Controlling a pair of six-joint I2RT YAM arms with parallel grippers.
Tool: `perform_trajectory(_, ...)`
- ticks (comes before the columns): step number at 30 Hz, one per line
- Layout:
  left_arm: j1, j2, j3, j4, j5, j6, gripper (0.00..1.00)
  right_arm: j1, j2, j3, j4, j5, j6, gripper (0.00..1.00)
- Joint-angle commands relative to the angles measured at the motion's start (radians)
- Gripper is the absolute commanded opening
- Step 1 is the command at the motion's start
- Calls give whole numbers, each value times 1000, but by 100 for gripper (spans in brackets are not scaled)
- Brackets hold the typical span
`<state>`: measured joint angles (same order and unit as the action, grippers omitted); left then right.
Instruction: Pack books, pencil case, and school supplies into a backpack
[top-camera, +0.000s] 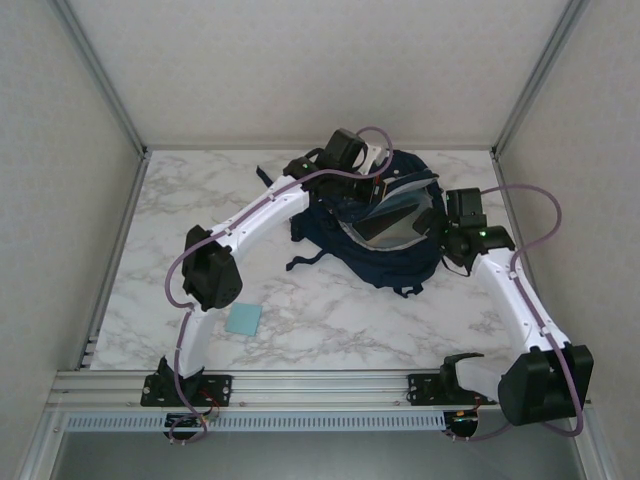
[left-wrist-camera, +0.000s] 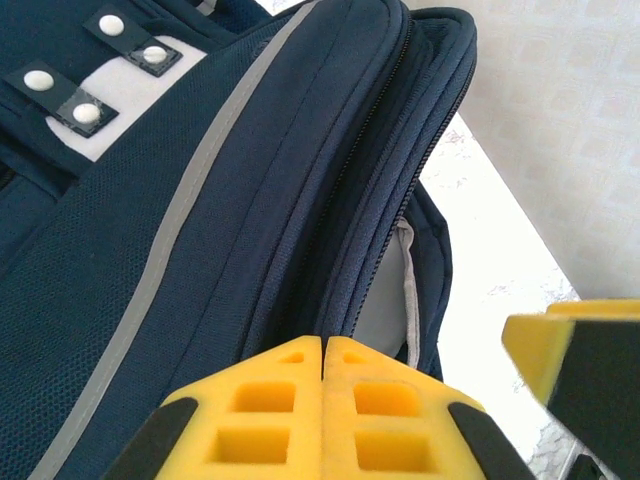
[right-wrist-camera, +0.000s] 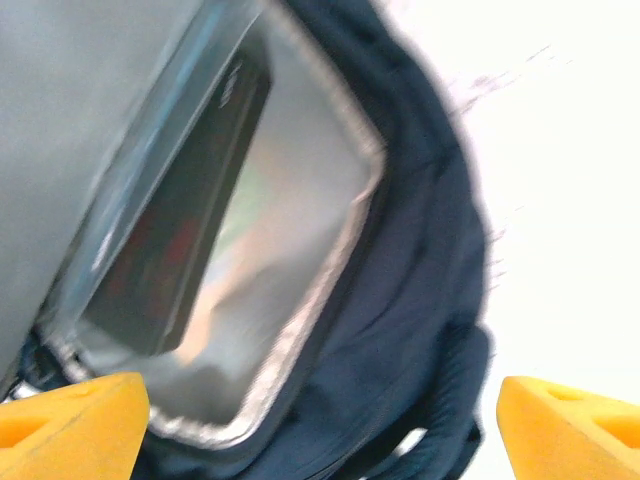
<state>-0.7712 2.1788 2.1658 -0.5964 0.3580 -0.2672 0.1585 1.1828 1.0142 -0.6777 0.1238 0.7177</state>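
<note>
1. Backpack (top-camera: 395, 262): one navy bag lying at the middle of the marble table (top-camera: 350, 325), towards the far side. Its main compartment gapes open and shows a silvery lining.
2. Left gripper (left-wrist-camera: 325, 345): its yellow fingers are pressed together at the zip edge of the flap. It seems to pinch that edge and hold the mouth open.
3. Right gripper (right-wrist-camera: 320, 418): fingers spread wide with nothing between them, just beside the bag's right side and facing the opening.
4. Already packed, as far as I can judge: one book, dark, flat and stiff, standing inside the compartment. One clear strip (right-wrist-camera: 175, 110) runs along it, perhaps the packet of sticks, but it is too blurred to be sure.
5. A faint green tint behind the book could be a notebook; I cannot tell, so I count no other books.
6. Left to do: one light-blue pad (top-camera: 243, 319) lies out on the table, well apart from the bag, near the left arm.
7. Judgement: packing looks largely done, with the pad the obvious remaining item.
</note>
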Motion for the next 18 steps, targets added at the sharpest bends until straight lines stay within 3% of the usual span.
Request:
perform_trajectory(1, 12, -44, -51, 2, 26, -37, 0, -25, -9, 20, -39, 164, -53, 90)
perform_trajectory(4, 10, -63, -87, 17, 53, -66, 2, -54, 11, 30, -21, 165, -60, 90)
perform_trajectory(8, 15, -102, -108, 12, 45, -91, 54, -72, 37, 53, 5, 105, -56, 89)
perform_trajectory(11, 40, -154, -161, 36, 2, -115, 73, -72, 48, 54, 13, 59, -56, 90)
perform_trajectory(14, 90, -219, -257, 105, -34, -154, 81, -72, 43, 32, 17, 14, -51, 90)
perform_trajectory(18, 173, -269, -395, 191, -71, -211, 83, -71, 21, -27, 55, -70, -37, 91)
